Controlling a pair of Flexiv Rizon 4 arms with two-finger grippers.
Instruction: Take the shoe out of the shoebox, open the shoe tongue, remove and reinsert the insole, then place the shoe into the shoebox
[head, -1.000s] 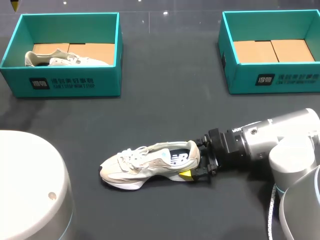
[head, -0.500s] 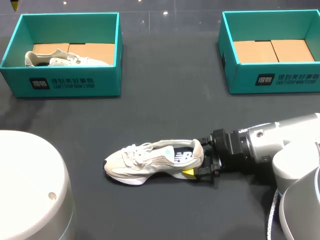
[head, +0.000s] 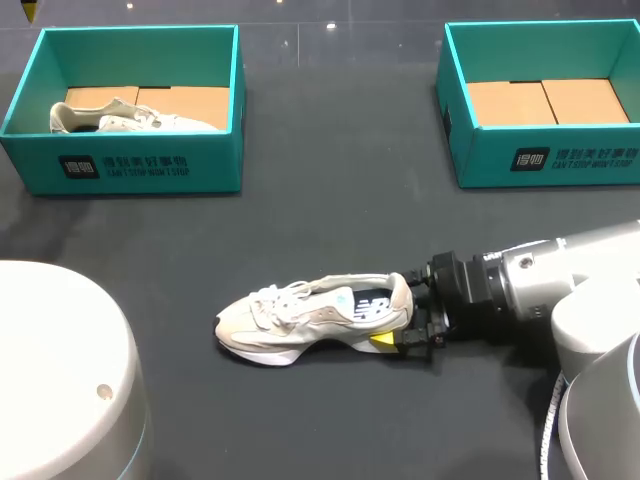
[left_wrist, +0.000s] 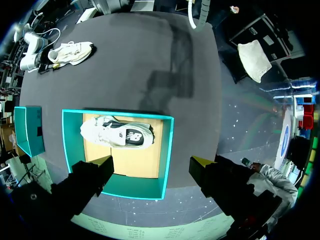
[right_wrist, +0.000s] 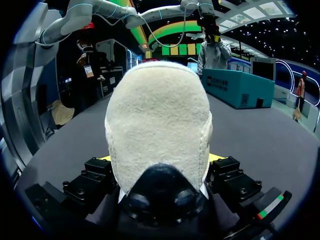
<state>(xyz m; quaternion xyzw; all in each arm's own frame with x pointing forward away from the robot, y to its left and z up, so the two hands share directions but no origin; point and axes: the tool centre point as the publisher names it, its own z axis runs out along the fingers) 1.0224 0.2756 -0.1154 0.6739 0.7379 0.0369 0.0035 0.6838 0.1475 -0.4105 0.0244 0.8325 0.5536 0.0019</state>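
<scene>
The shoe (head: 315, 318) is clamped at the heel by the right gripper (head: 405, 325), near the table's front edge. The left gripper (left_wrist: 152, 166) is spread wide. If lifted by the heel alone, the shoe may be tilted and dropped.

Right shoebox (head: 545, 160) cut off, left arm (head: 60, 370) too

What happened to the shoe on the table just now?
The right gripper, shut on the heel, pulled the shoe a little toward the robot's right side, toe trailing behind. The left shoebox, the right shoebox and the other shoe inside the left one stayed put.
</scene>
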